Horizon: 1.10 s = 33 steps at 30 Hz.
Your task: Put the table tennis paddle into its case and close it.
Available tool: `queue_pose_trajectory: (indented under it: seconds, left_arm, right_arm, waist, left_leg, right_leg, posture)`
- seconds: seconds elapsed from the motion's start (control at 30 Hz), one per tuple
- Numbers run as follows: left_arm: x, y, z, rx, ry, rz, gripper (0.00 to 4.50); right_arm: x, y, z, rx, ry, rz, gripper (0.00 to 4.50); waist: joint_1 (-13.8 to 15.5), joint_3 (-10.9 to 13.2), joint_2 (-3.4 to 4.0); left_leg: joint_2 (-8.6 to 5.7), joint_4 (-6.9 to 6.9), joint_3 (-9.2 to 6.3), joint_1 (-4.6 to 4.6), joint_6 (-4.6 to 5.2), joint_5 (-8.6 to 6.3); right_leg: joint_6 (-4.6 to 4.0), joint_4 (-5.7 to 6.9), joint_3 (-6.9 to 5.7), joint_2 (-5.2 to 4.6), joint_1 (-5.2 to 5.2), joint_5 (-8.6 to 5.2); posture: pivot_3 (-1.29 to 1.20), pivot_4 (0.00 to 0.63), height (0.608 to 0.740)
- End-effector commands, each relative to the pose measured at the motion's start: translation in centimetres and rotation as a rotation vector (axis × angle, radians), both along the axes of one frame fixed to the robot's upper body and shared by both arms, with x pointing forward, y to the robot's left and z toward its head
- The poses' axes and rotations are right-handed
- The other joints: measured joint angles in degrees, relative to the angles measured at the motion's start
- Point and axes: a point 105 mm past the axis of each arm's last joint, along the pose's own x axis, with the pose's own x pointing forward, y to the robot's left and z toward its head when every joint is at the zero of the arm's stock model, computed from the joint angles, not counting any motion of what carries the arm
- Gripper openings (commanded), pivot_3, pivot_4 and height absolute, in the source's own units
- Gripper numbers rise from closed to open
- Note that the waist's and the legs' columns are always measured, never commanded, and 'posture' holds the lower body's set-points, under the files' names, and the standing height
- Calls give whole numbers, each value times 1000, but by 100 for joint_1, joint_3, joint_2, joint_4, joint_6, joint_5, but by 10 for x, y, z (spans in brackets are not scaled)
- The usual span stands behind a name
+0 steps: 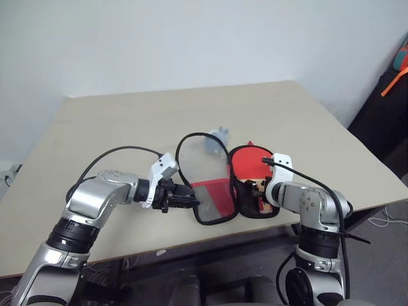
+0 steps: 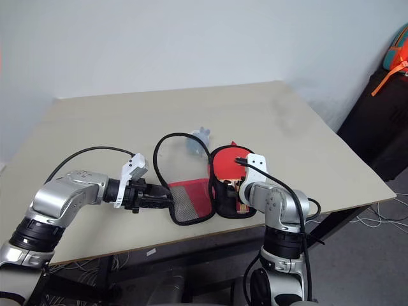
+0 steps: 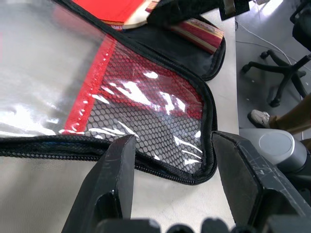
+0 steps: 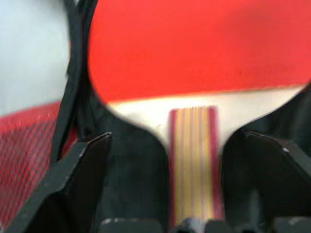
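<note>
- Left gripper (image 1: 191, 199) is seen near the front table edge, its black fingers (image 3: 114, 179) spread fairly wide to either side of the mesh flap's zipped black rim; whether the rim is touched cannot be told.
- Right gripper (image 4: 184, 160) is opened wide, astride the light wooden handle with red stripes; nothing is clamped.
- Red-rubber-faced table tennis paddle (image 1: 250, 162) is laid in the black-lined half of the soft red zip case (image 1: 210, 199), handle at 6 o'clock toward the robot.
- Case is left open flat; the clear and grey-mesh flap is spread at 9 o'clock of the paddle.
- Pale blue-grey fuzzy ball (image 1: 215, 141) is seen at 12 o'clock, just beyond the flap.
- Beige table (image 1: 127, 121) is stretched beyond.
</note>
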Motion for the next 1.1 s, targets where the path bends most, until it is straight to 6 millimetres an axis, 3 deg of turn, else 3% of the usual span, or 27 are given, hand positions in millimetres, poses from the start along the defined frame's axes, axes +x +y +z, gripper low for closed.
queue_pose_trajectory:
  seconds: [0.03, 0.2, 0.3, 0.4, 0.5, 0.57, 0.63, 0.77, 0.87, 0.97, 1.1]
  left_arm:
    - [17, 14, 31, -37, -101, 78, 2609]
    - [30, 40, 53, -81, -155, 188, 2609]
    - [38, 53, 61, -97, -171, 252, 2022]
    - [43, 59, 63, -97, -177, 271, 1002]
    - [55, 66, 47, -20, -167, 321, 62]
    - [63, 66, 33, 23, -145, 349, 62]
    - [66, 60, 7, 106, -112, 327, 62]
    - [68, 46, -18, 153, -90, 267, 62]
    - [69, 30, -24, 134, -83, 224, 62]
    - [70, 2, -28, 99, -78, 164, 62]
    - [65, -33, -20, 12, -70, 65, 62]
  right_arm:
    - [21, -7, 54, 119, -242, -37, 4475]
    - [38, -26, 90, 263, -387, -109, 4475]
    - [43, -32, 97, 264, -417, -124, 4500]
    - [47, -35, 97, 271, -422, -145, 4500]
    - [49, -36, 97, 265, -435, -150, 4500]
    - [50, -38, 100, 268, -458, -161, 4500]
    - [53, -42, 104, 278, -483, -181, 4500]
    - [54, -49, 105, 251, -502, -208, 4500]
    - [54, -54, 103, 240, -508, -232, 4500]
    - [55, -66, 104, 260, -522, -301, 4500]
    - [54, -75, 107, 299, -549, -373, 4500]
  waist:
    - [0, 1, 1]
    - [-6, 2, 3]
    - [3, 2, 2]
    - [0, 2, 3]
    - [-4, 2, 3]
    - [4, 2, 4]
    - [2, 2, 4]
    - [0, 1, 2]
    - [1, 1, 2]
    - [11, 1, 3]
    - [3, 1, 2]
  left_leg:
    - [0, 0, -1, 0, 0, 0]
    - [0, -7, -2, 2, 1, 1]
    - [0, -19, -4, 2, 1, 2]
    - [-1, -21, 0, 1, 1, 2]
    - [-2, -21, 0, 2, -3, 5]
    - [-2, -22, 0, 2, -5, 6]
    - [-2, -22, -2, 3, -7, 7]
    - [-4, -20, 2, 1, -7, 8]
    - [-4, -27, 1, -1, 1, 14]
    - [-4, -30, 0, -1, 9, 19]
    - [-5, -19, 1, -1, 9, 19]
  right_leg:
    - [0, 1, 0, 1, -1, 0]
    - [9, 2, 2, 5, -3, 5]
    - [12, -3, -1, 5, -3, 5]
    - [12, -5, 2, 4, 1, 5]
    - [11, -2, 3, 3, 2, 5]
    - [11, 0, 2, 3, 1, 6]
    - [11, 0, 0, 3, 3, 6]
    - [12, -2, 5, 2, 6, 7]
    - [12, -2, 5, 4, 0, 7]
    - [13, -1, 5, 5, -1, 6]
    - [13, -4, 7, 3, 9, 7]
  posture:
    - [0, 0, 740]
    - [0, 0, 740]
    - [0, 0, 740]
    - [0, 0, 740]
    - [0, 0, 740]
    - [0, 0, 740]
    - [0, 0, 740]
    - [0, 0, 740]
    - [0, 0, 740]
    - [0, 0, 740]
    - [0, 0, 740]
